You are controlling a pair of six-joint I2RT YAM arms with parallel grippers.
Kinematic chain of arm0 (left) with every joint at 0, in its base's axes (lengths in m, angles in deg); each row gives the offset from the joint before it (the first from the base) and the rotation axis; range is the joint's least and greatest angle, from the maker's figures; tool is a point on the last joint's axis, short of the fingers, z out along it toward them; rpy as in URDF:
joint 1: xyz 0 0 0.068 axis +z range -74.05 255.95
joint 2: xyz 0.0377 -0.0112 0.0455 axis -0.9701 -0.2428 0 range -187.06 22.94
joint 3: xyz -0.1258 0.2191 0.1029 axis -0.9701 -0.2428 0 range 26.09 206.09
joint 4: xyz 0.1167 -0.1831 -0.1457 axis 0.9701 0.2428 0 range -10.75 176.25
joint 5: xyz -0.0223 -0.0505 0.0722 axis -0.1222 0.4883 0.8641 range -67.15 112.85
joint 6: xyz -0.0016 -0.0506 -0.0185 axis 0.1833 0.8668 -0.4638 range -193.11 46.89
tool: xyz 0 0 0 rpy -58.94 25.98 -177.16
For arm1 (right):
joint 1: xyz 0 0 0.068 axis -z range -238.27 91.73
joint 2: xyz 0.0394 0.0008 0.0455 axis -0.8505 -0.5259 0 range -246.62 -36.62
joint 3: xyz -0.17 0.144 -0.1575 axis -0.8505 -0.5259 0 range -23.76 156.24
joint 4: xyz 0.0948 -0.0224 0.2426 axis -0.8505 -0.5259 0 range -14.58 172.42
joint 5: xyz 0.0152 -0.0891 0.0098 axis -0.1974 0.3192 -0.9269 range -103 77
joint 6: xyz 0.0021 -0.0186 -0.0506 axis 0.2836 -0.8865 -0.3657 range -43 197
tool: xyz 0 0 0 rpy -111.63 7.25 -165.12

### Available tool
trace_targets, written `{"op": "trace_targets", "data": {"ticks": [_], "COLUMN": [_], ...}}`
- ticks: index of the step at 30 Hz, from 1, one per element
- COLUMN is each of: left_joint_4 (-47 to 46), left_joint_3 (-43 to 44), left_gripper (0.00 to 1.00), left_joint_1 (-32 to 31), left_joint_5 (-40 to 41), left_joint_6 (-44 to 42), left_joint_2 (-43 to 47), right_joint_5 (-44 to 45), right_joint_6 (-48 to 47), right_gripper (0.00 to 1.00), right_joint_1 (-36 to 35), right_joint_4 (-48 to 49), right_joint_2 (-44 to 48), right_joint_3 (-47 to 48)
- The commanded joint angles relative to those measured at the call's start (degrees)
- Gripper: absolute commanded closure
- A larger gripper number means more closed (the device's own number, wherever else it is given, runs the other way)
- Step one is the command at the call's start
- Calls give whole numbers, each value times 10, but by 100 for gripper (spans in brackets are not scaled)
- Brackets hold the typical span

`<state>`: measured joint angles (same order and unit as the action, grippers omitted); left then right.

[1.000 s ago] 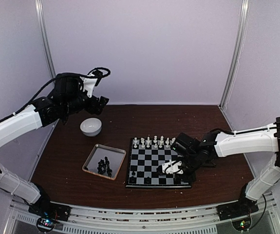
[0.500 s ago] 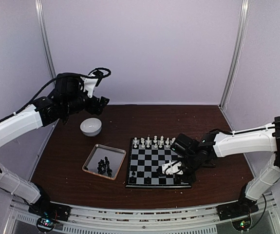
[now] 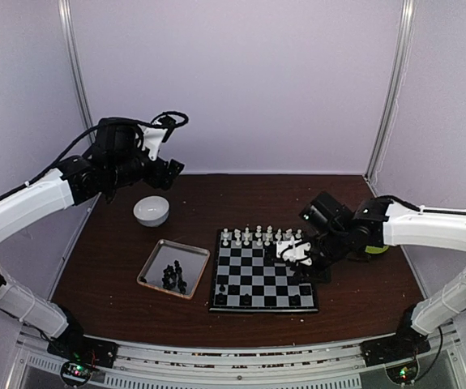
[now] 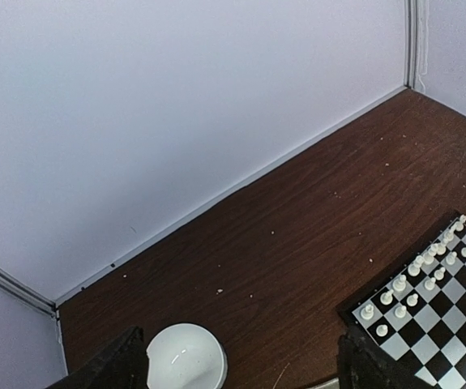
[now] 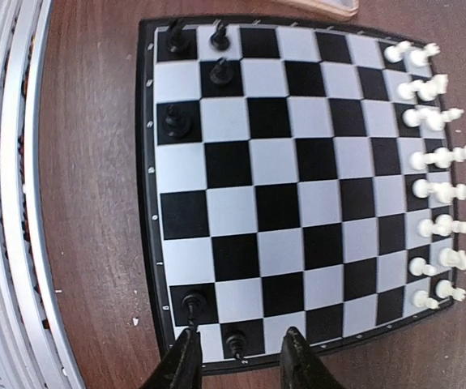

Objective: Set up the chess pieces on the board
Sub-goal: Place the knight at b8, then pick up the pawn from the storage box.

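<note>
Two rows of white pieces [image 5: 431, 186]: ranged along the far edge of the board [image 3: 253, 279], apparently complete.
Board position: flat on the brown table [image 3: 103, 275], just right of the silver tray [image 3: 153, 271].
Black pieces on the board [image 5: 192, 304]: six visible from the right wrist, four by the near-left corner and two at the near-right corner.
Black pieces in the tray [image 3: 173, 275]: a small cluster, not yet carried across.
Right gripper [image 3: 297, 253]: jaws apart with nothing between them; hangs above the board's right edge, with the two near-right black pieces in sight just beyond its fingertips [image 5: 185, 356].
Left gripper [image 3: 170, 168]: jaws wide apart and empty; held high above the white bowl [image 3: 151, 211], well apart from the board.
Change over the last second: right gripper no longer low and closed over the near-right corner, but lifted, opened and drawn toward the far right side; left gripper much as before; tray contents unaltered.
Meaning for the task: most likely one black piece just released on the near-right corner and left standing, so one more square filled.
Progress: white side done by the look of it, black side well short, with most of its men still in the tray.
Probable next need: another trip to the tray for a black piece.
</note>
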<state>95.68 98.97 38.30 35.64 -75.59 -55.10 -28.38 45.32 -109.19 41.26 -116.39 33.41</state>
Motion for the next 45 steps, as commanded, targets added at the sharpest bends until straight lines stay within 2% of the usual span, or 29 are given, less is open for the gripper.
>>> {"op": "trace_targets", "data": {"ticks": [1, 3, 4, 5, 6, 7, 8, 9, 11, 13, 19, 24, 28, 29, 35, 45], "left_joint_4": [59, 126, 160, 189, 213, 236, 246, 262, 287, 323, 391, 416, 456, 466, 459, 411], "left_joint_3": [45, 75, 85, 91, 90, 84, 75, 64, 39, 26, -21, -55, -70, -74, -96, -117], "left_gripper": [19, 26, 31, 36, 40, 42, 44, 45, 46, 47, 53, 60, 77, 78, 67, 68], "left_joint_1": [-3, -3, -3, -2, -2, -2, -3, -3, -3, -3, -2, 3, 6, 6, 12, 26], "left_joint_5": [21, 7, -6, -16, -21, -23, -22, -19, -27, -44, -88, -107, -108, -103, -91, -90], "left_joint_6": [6, 25, 32, 41, 52, 64, 76, 86, 99, 106, 133, 162, 187, 193, 222, 204], "left_joint_2": [-34, -54, -63, -69, -73, -74, -73, -70, -65, -69, -82, -76, -95, -100, -122, -168], "right_joint_5": [-26, -10, 15, 57, 141, 192, 221, 221, 150, 139, 94, 81, 69, 67, 61, 47], "right_joint_6": [18, 26, 37, 53, 82, 87, 90, 104, 124, 122, 103, 83, 77, 76, 70, 59], "right_gripper": [66, 65, 60, 50, 19, 3, 0, 0, 0, 0, 1, 15, 20, 20, 22, 27], "right_joint_1": [45, 70, 87, 99, 107, 117, 130, 149, 189, 210, 213, 213, 213, 213, 213, 213], "right_joint_4": [-33, -25, 4, 36, 71, 92, 95, 87, 47, 22, 55, 54, 44, 44, 38, 29], "right_joint_2": [51, 81, 97, 110, 113, 106, 88, 62, 11, -13, 47, 62, 58, 58, 54, 48], "right_joint_3": [46, 48, 41, 28, 13, -2, -7, -4, 27, 46, 13, -2, 4, 4, 2, 0]}}
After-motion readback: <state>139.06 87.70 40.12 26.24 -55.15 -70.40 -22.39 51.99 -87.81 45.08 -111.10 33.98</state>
